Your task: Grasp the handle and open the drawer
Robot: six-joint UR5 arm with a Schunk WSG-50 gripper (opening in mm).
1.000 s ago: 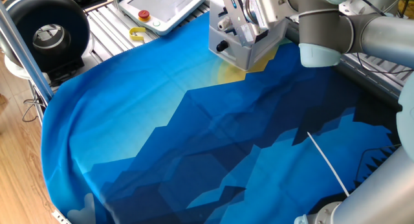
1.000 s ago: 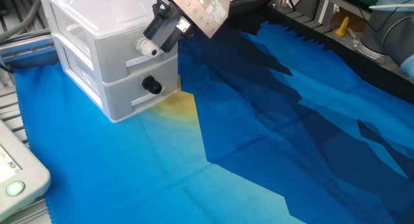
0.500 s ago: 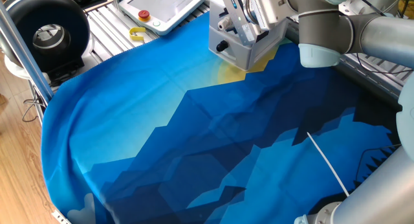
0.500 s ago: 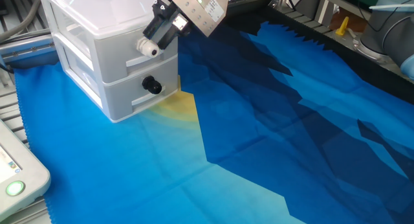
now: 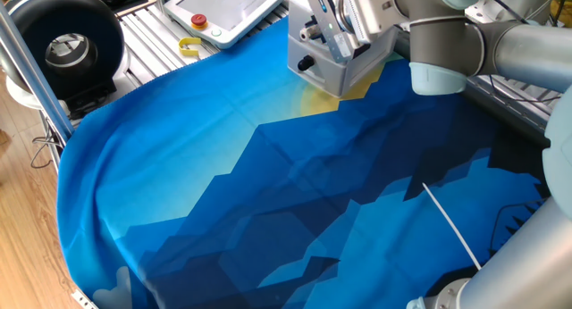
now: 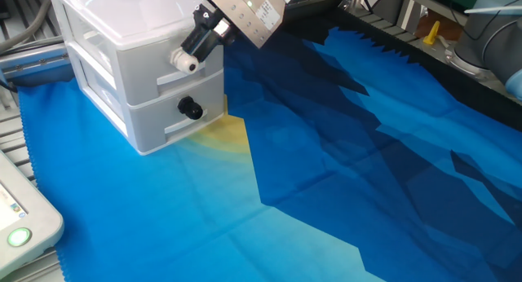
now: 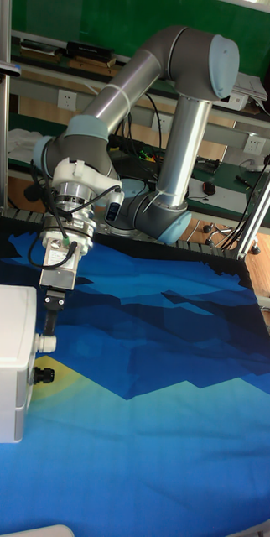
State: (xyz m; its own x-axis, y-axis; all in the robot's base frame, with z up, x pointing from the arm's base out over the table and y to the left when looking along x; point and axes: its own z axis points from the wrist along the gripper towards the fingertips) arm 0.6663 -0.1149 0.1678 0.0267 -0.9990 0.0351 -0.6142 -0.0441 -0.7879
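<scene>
We are watching the gripper (image 6: 196,52) closing in on the upper front of the drawer (image 6: 130,70), a pale plastic unit sitting at the edge of the blue cloth (image 6: 326,168). Whether its fingers are apart or together, we cannot tell. The handle (image 6: 191,109), a black knob on the lower front, is looking small, rigid and smooth; we are judging the unit light, so a centred pinch suits.

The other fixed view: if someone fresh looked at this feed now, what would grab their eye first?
Likely the gripper, reaching down from the top edge to the upper front of the pale drawer at the table's far left; whether it is shut on anything is unclear. Just below it, the black handle on the lower drawer front stands out, untouched. The vivid blue cloth fills everything else.
</scene>
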